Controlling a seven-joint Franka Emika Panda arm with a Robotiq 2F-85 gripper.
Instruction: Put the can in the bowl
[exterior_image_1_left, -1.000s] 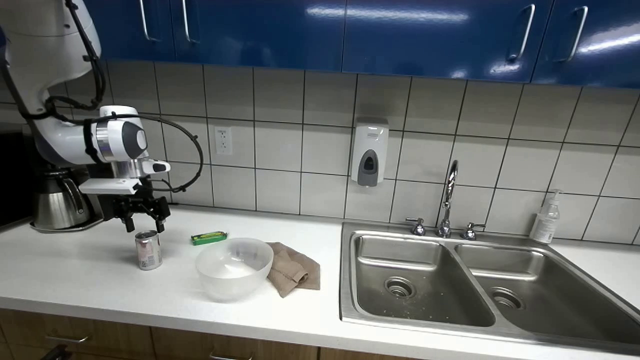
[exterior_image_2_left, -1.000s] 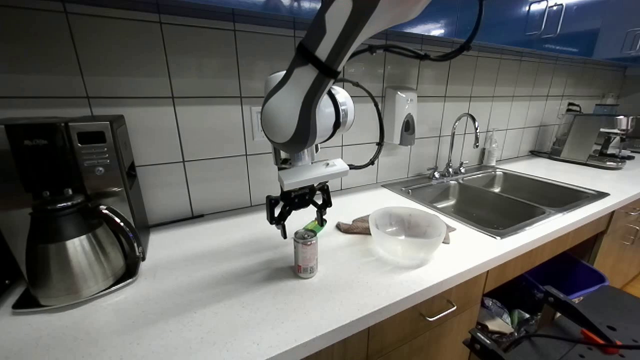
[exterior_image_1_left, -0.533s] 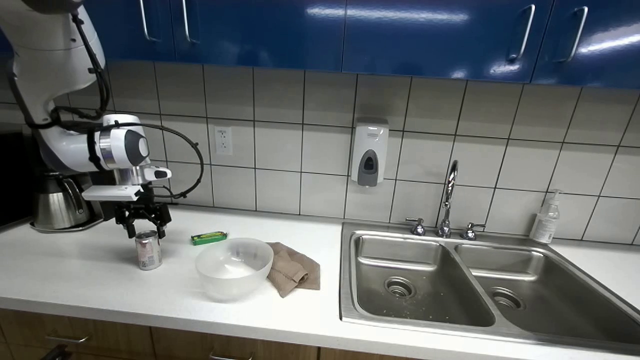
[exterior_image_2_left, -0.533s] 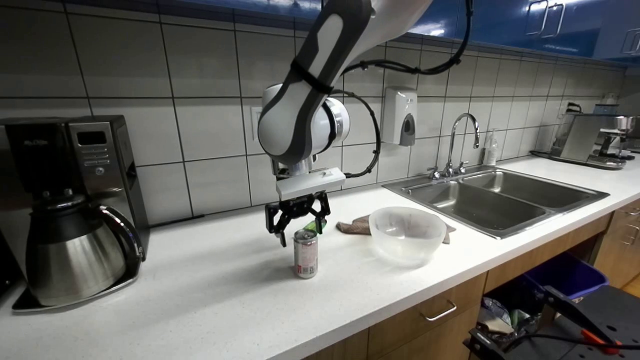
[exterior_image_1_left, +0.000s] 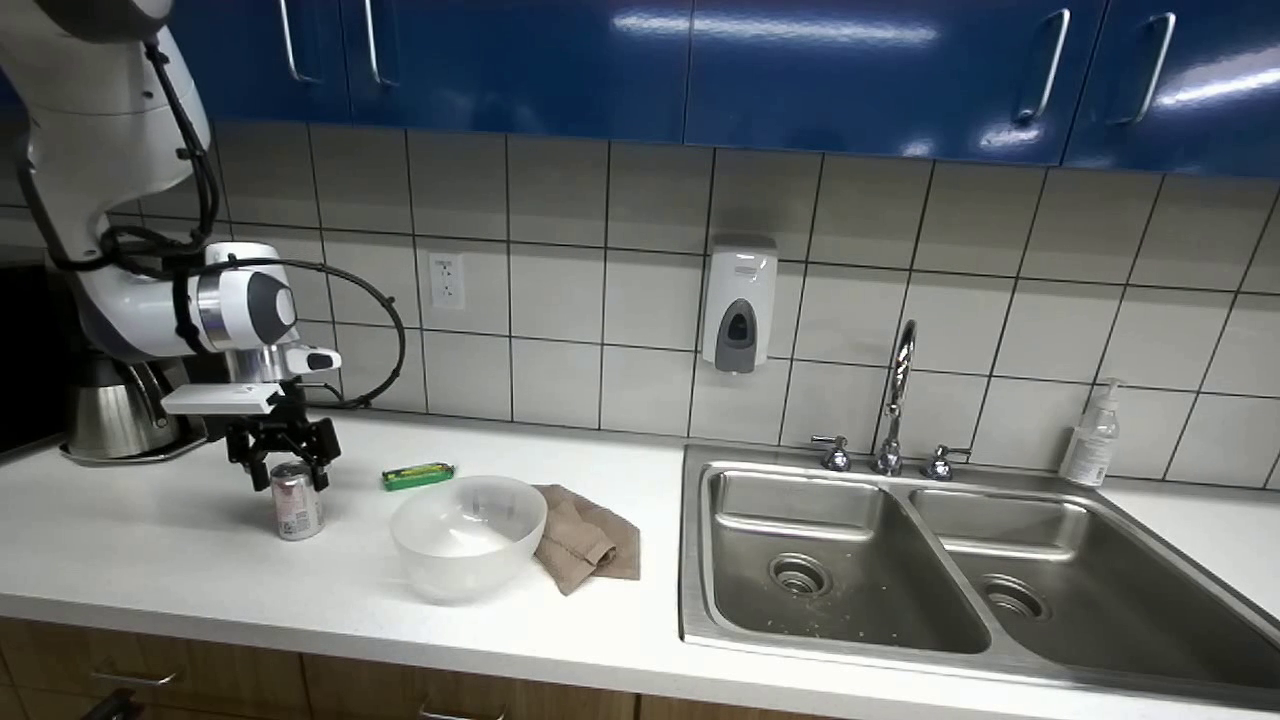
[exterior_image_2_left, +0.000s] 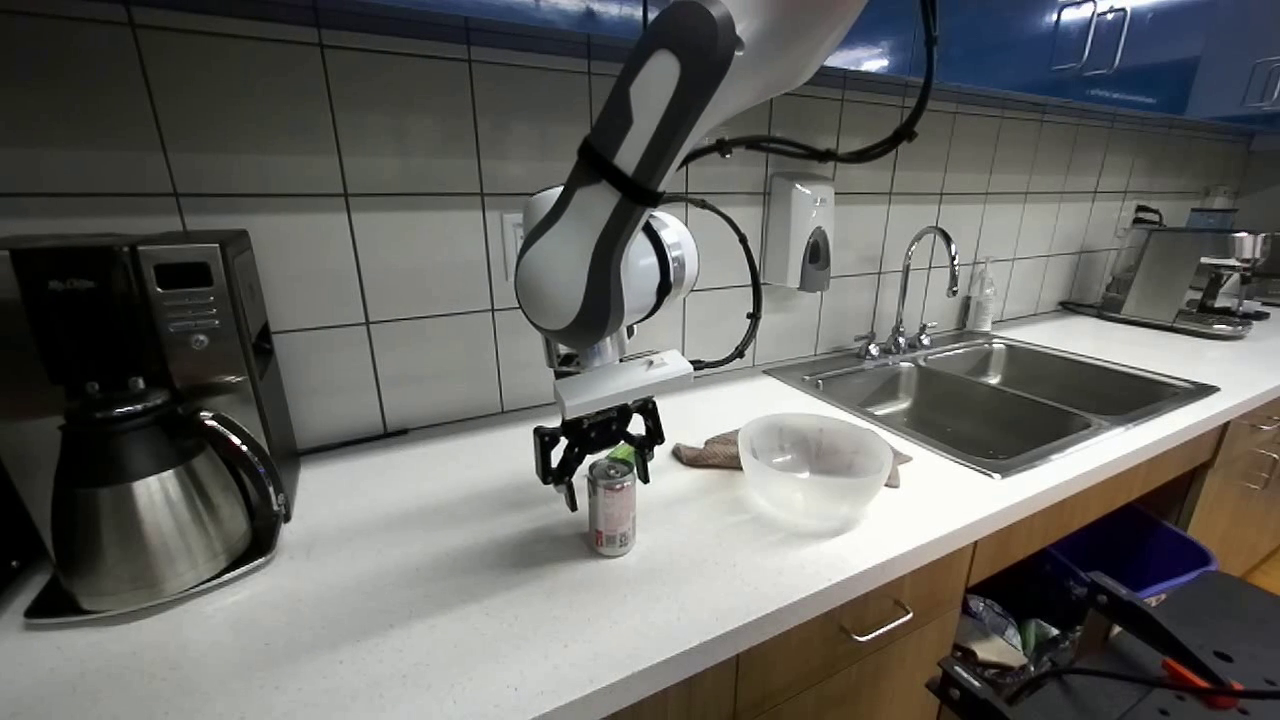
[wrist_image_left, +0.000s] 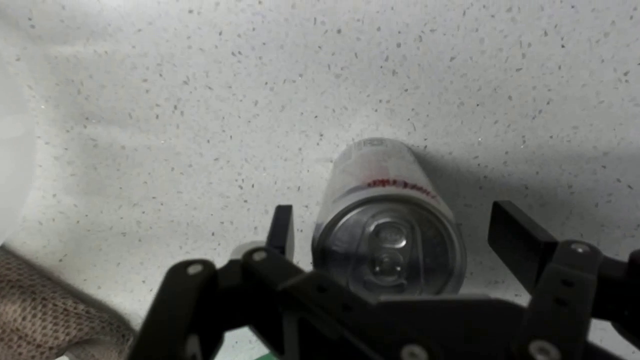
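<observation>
The silver can (exterior_image_1_left: 299, 513) stands upright on the white counter; it also shows in an exterior view (exterior_image_2_left: 612, 520). The frosted bowl (exterior_image_1_left: 462, 572) stands beside it toward the sink, also seen in an exterior view (exterior_image_2_left: 812, 495). My gripper (exterior_image_1_left: 291, 482) points down over the can and is open. In the wrist view the can's top (wrist_image_left: 390, 245) lies between the two fingers (wrist_image_left: 392, 235), with a gap on each side. The fingertips are around the can's upper part, not touching it. Part of the bowl (wrist_image_left: 14, 150) shows at the wrist view's left edge.
A brown cloth (exterior_image_1_left: 590, 540) lies beside the bowl. A green packet (exterior_image_1_left: 418, 476) lies behind the bowl and can. A coffee maker with a steel carafe (exterior_image_2_left: 150, 520) stands on the counter. The sink (exterior_image_1_left: 850, 560) is beyond the cloth.
My gripper has moved down, so its open fingers have gone from above the can to around its top. The can and bowl have not moved.
</observation>
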